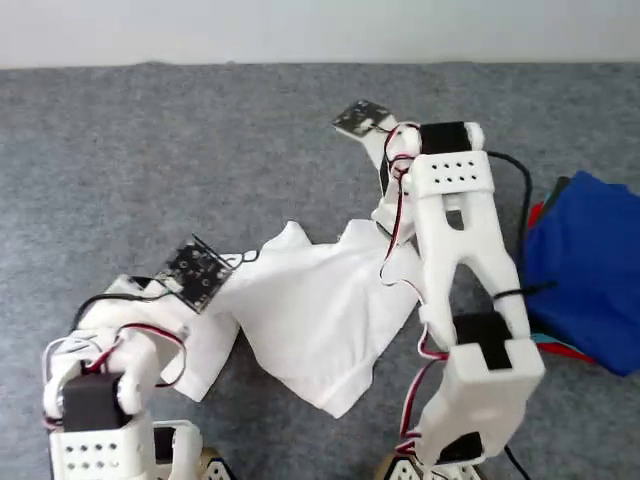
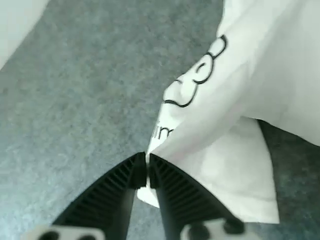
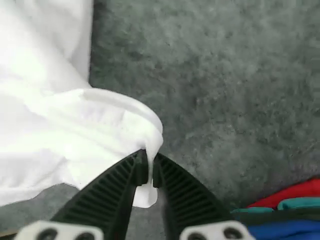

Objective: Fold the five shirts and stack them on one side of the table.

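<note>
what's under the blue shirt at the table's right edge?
Red cloth and teal cloth peek out beneath the blue shirt. The blue shirt covers the rest, so how many garments lie under it cannot be told.

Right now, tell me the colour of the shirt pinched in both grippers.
The shirt is white with black lettering, clearest in the left wrist view.

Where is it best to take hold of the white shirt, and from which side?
Pinch a thin outer edge from above, probably: the white shirt lies rumpled on the table, so only edges suit a pinch. The left gripper and right gripper each clamp one.
</note>
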